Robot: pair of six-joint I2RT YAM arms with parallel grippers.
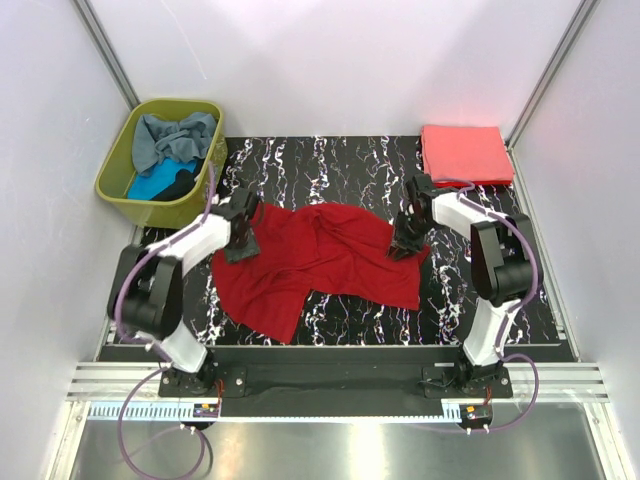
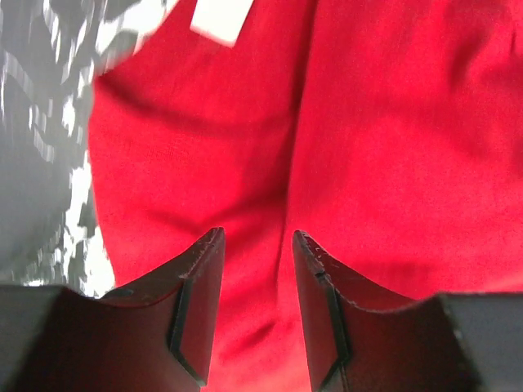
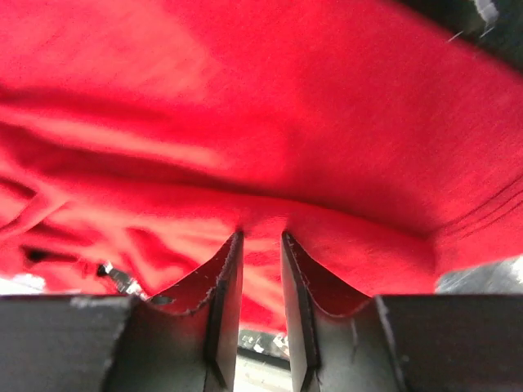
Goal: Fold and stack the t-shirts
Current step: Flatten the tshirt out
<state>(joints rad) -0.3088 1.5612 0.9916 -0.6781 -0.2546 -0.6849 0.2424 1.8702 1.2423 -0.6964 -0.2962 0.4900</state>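
Observation:
A large dark red t-shirt [image 1: 320,265] lies crumpled across the middle of the black marbled table [image 1: 330,155]. My left gripper [image 1: 243,240] hangs over its left edge. In the left wrist view the left gripper [image 2: 257,235] is open, with red cloth [image 2: 368,122] below the gap. My right gripper [image 1: 403,240] is at the shirt's right edge. In the right wrist view the right gripper [image 3: 261,235] has its jaws close together, with an empty gap between them over the red cloth [image 3: 261,122]. A folded coral-pink t-shirt [image 1: 465,153] lies at the back right.
An olive-green basket [image 1: 112,175] stands at the back left, off the table's corner. It holds a grey-blue shirt [image 1: 172,135], a turquoise one [image 1: 150,186] and a black one [image 1: 182,183]. White walls close in both sides and the back.

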